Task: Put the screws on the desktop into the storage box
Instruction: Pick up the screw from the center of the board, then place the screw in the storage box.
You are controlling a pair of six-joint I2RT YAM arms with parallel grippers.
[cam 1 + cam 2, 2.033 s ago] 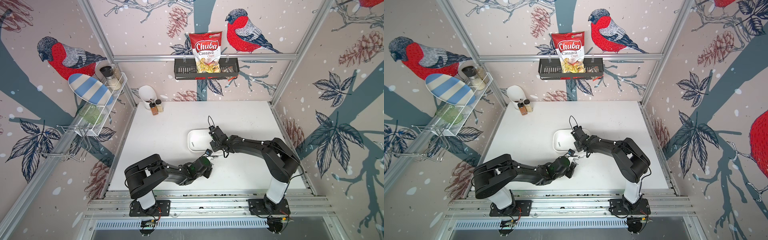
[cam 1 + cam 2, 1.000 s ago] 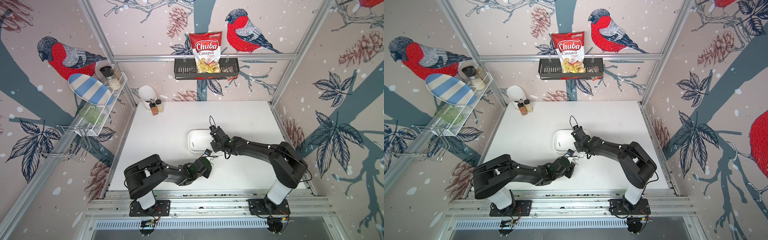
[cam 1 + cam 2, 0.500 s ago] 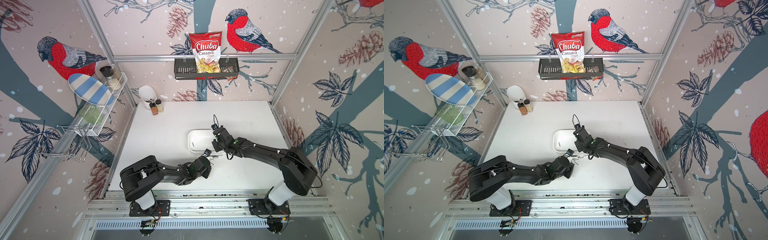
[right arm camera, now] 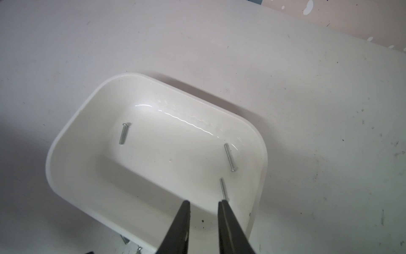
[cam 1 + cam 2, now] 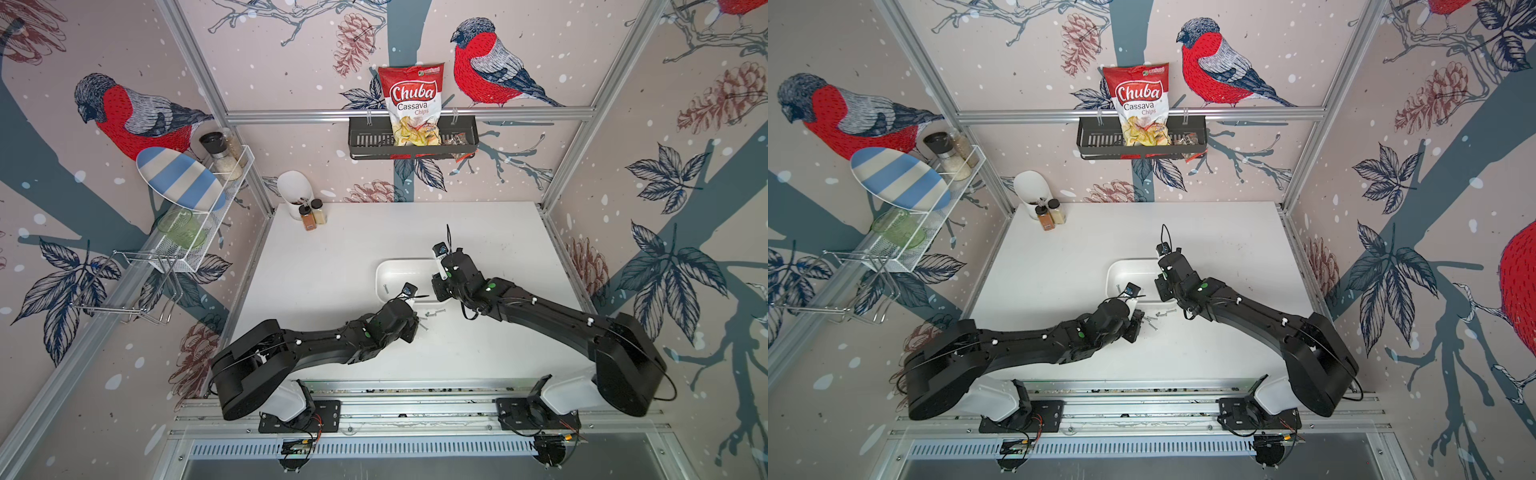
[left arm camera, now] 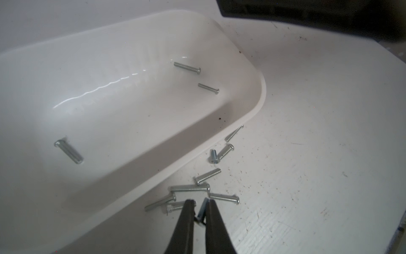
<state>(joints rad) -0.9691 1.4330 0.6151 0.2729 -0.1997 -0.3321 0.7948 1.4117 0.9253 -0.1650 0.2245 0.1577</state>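
The white storage box (image 5: 380, 270) (image 5: 1113, 270) sits mid-desktop (image 5: 332, 249). Three screws lie inside it (image 4: 122, 133) (image 4: 229, 157) (image 4: 223, 188). Several more screws (image 6: 206, 176) (image 5: 434, 312) lie loose on the desktop beside the box's near rim (image 6: 261, 92). My left gripper (image 6: 200, 202) (image 5: 417, 322) is raised a little above these loose ones, shut on one screw that stands tilted between its fingertips. My right gripper (image 4: 204, 203) (image 5: 436, 286) hovers over the box's right end, open with nothing between its fingers.
A white cup (image 5: 293, 191) and two spice jars (image 5: 312, 214) stand at the back left corner. A black basket (image 5: 365, 141) with a chips bag hangs on the back wall. A wire rack (image 5: 232, 183) juts from the left wall. Frame rails (image 5: 415, 399) edge the front.
The right arm's elbow has swung out to the right and its gripper has risen at the box's end. The left gripper has risen a little above the loose screws.
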